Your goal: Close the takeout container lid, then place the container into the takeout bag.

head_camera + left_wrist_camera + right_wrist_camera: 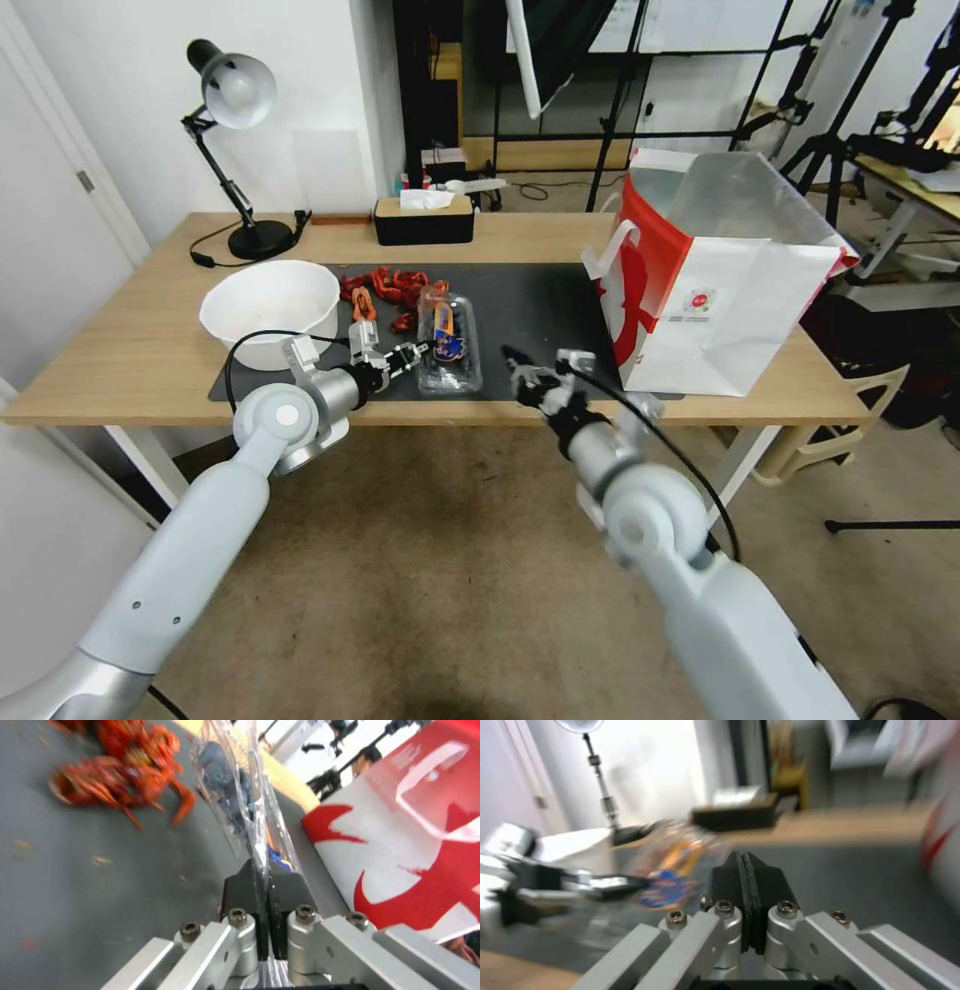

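The takeout container (448, 345), a small clear clamshell with dark blueberries, lies on the black mat (540, 300) with its labelled lid (446, 330) on top. My left gripper (410, 355) is shut on the container's thin clear plastic edge (257, 843); the left wrist view shows the plastic pinched between the black pads (240, 888). I cannot tell whether the lid is fully pressed down. My right gripper (515, 375) is shut on nothing, just right of the container near the table's front edge. The takeout bag (720, 290) stands open on the right.
A white bowl (270, 310) sits left of the container, with red crayfish (385, 290) between them. A desk lamp (235, 150) and a black tissue box (423, 220) stand at the table's back. Bare mat lies between the container and the bag.
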Robot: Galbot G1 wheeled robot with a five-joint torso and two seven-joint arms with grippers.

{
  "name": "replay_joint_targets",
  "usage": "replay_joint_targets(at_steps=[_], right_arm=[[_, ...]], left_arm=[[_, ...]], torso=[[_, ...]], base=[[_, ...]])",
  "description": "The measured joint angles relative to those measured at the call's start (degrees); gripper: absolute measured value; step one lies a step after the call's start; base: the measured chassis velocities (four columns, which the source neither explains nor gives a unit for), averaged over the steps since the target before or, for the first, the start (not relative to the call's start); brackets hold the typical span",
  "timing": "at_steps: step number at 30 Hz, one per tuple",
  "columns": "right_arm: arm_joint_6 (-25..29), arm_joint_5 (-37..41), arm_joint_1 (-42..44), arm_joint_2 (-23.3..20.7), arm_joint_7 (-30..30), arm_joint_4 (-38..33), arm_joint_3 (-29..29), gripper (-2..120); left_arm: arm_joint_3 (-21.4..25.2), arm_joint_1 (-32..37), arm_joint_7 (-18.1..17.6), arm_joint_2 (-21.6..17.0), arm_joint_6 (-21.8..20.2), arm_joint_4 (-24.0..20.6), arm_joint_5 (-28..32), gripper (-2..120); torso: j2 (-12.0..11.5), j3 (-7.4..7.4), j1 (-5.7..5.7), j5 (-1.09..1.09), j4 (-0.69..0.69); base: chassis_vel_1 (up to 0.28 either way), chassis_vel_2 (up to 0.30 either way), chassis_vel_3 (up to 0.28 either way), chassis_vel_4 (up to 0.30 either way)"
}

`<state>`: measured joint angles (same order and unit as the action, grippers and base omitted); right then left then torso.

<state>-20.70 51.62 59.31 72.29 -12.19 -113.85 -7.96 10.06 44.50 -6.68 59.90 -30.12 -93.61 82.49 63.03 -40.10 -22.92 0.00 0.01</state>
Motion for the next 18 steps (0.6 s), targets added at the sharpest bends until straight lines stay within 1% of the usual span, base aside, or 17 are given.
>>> replay_joint_targets(at_steps=[1, 2, 3, 4, 5, 6, 7, 8, 9, 11, 12, 14, 15, 16, 18], right_arm=[[4.44, -9.96, 2.50, -1.20, 2.92, -0.97, -0.41, 0], [8.59, -18.48, 4.93, -1.84, 4.22, -1.68, -0.66, 0], [14.05, -28.54, 7.19, -2.07, 4.88, -1.79, -0.81, 0], [14.05, -28.54, 7.19, -2.07, 4.88, -1.79, -0.81, 0], [18.94, -36.29, 8.59, -2.04, 5.04, -1.17, -0.83, 0], [22.41, -41.03, 10.30, -1.94, 5.04, -0.74, -0.97, 0], [22.41, -41.03, 10.30, -1.94, 5.04, -0.74, -0.97, 0], [24.72, -43.24, 12.92, -1.88, 5.02, -0.72, -1.91, 0], [25.75, -43.73, 15.03, -1.80, 5.00, -0.71, -2.45, 3], [28.12, -43.72, 19.04, -1.07, 4.46, -0.13, -3.25, 11], [28.12, -43.72, 19.04, -1.07, 4.46, -0.13, -3.25, 11], [30.26, -43.54, 21.24, -0.10, 3.52, 0.75, -3.25, 18], [31.27, -43.66, 22.81, 0.74, 3.01, 1.30, -3.14, 26], [31.27, -43.66, 22.81, 0.74, 3.01, 1.30, -3.14, 26], [31.88, -43.64, 24.16, 1.42, 2.78, 1.83, -2.94, 35]], left_arm=[[0.03, 0.07, 0.73, -0.01, 0.59, -0.34, -0.01, 0], [0.15, 0.20, 1.22, -0.20, 1.08, -0.82, -0.06, 0], [1.00, 0.98, 1.75, -0.71, 1.94, -1.87, -0.30, 0], [1.00, 0.98, 1.75, -0.71, 1.94, -1.87, -0.30, 0], [2.36, 2.47, 2.12, -1.54, 2.67, -3.14, -0.66, 0], [3.37, 3.66, 2.61, -2.31, 3.56, -4.20, -1.15, 0], [3.37, 3.66, 2.61, -2.31, 3.56, -4.20, -1.15, 0], [3.59, 3.96, 3.13, -2.69, 4.39, -4.79, -1.51, 0], [3.45, 3.91, 3.29, -2.83, 5.01, -5.09, -1.73, 0], [2.50, 3.33, 3.64, -3.34, 6.91, -5.69, -2.01, 0], [2.50, 3.33, 3.64, -3.34, 6.91, -5.69, -2.01, 0], [2.07, 2.47, 4.08, -3.59, 8.21, -5.75, -2.22, 0], [1.73, 1.52, 4.61, -3.62, 9.73, -5.75, -2.79, 0], [1.73, 1.52, 4.61, -3.62, 9.73, -5.75, -2.79, 0], [1.34, 0.46, 5.20, -3.59, 11.28, -5.77, -3.61, 0]], torso=[[0.00, 0.00, 0.00, 0.00, -0.01], [0.00, 0.00, 0.00, 0.00, -0.03], [0.00, 0.00, 0.01, 0.00, -0.06], [0.00, 0.00, 0.01, 0.00, -0.06], [0.00, 0.00, 0.01, 0.00, -0.01], [0.00, 0.00, 0.00, 0.02, 0.05], [0.00, 0.00, 0.00, 0.02, 0.05], [0.00, 0.00, 0.01, -0.01, 0.04], [0.00, 0.00, 0.01, 0.00, -0.02], [0.00, 0.00, 0.01, 0.00, -0.04], [0.00, 0.00, 0.01, 0.00, -0.04], [0.00, 0.00, 0.01, -0.01, 0.01], [0.00, 0.00, 0.01, 0.00, 0.01], [0.00, 0.00, 0.01, 0.00, 0.01], [0.00, 0.00, 0.01, 0.00, -0.01]], base=[[0.000, 0.000, 0.000, 0.000], [0.000, 0.000, 0.000, 0.000], [0.000, 0.000, 0.000, 0.000], [0.000, 0.000, 0.000, 0.000], [0.000, 0.000, 0.000, 0.000], [0.000, 0.000, 0.000, 0.000], [0.000, 0.000, 0.000, 0.000], [0.000, 0.000, 0.000, 0.000], [0.000, 0.000, 0.000, 0.000], [0.000, 0.000, 0.000, 0.000], [0.000, 0.000, 0.000, 0.000], [0.000, 0.000, 0.000, 0.000], [0.000, 0.000, 0.000, 0.000], [0.000, 0.000, 0.000, 0.000], [0.000, 0.000, 0.000, 0.000]])
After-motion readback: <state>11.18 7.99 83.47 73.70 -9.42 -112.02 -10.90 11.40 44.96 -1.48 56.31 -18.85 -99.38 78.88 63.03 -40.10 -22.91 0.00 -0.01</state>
